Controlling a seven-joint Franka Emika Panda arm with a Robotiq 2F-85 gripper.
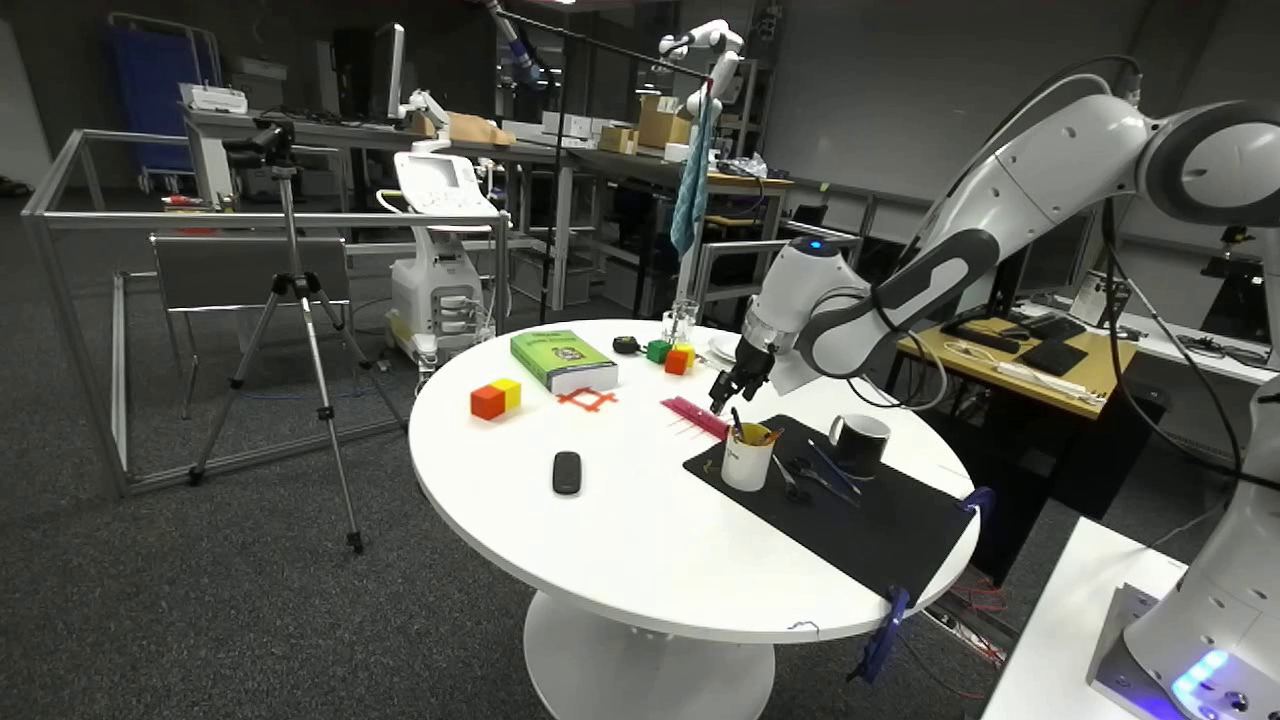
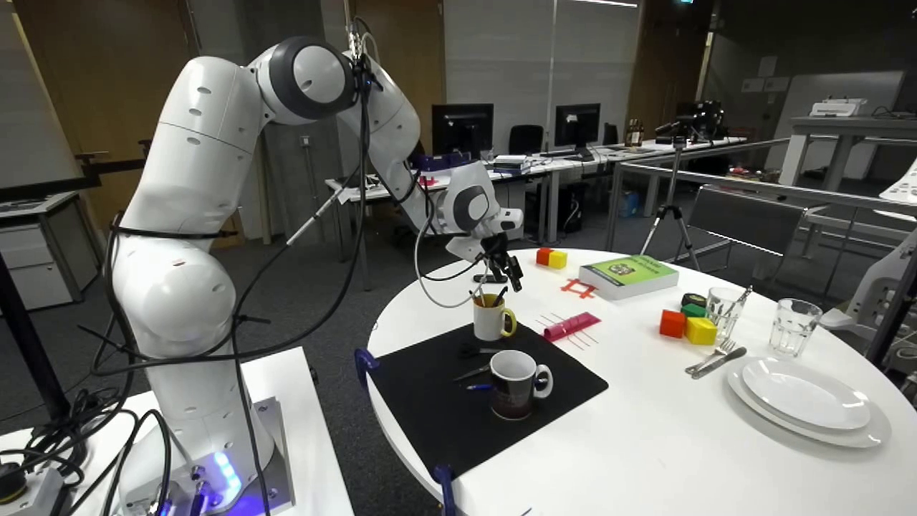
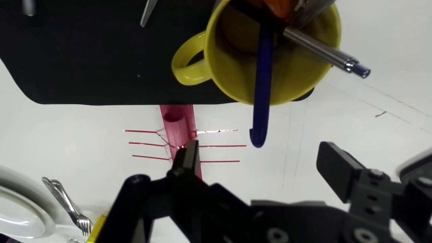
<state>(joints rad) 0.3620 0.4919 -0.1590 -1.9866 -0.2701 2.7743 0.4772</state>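
My gripper [image 3: 259, 155] is open and empty above the white round table; it also shows in both exterior views [image 1: 722, 393] [image 2: 511, 276]. Nearest to it is a mug [image 2: 490, 324], white outside and yellow inside, holding pens and tools; it shows in the wrist view [image 3: 229, 77] and an exterior view [image 1: 744, 465]. A blue pen [image 3: 263, 98] leans out toward the space between the fingers; a silver pen [image 3: 315, 45] leans out beside it. A pink strip with a tube [image 2: 572, 326] lies near the mug, partly hidden by the left finger in the wrist view [image 3: 178, 130].
A black mat [image 2: 430, 390] bears a dark mug [image 2: 511, 390], scissors [image 1: 790, 482] and a blue pen [image 1: 832, 465]. Around the table are a green book [image 2: 630, 276], coloured cubes [image 2: 673, 324], plates [image 2: 809, 390], cutlery [image 2: 716, 358], glasses [image 2: 795, 326] and a black case [image 1: 567, 473].
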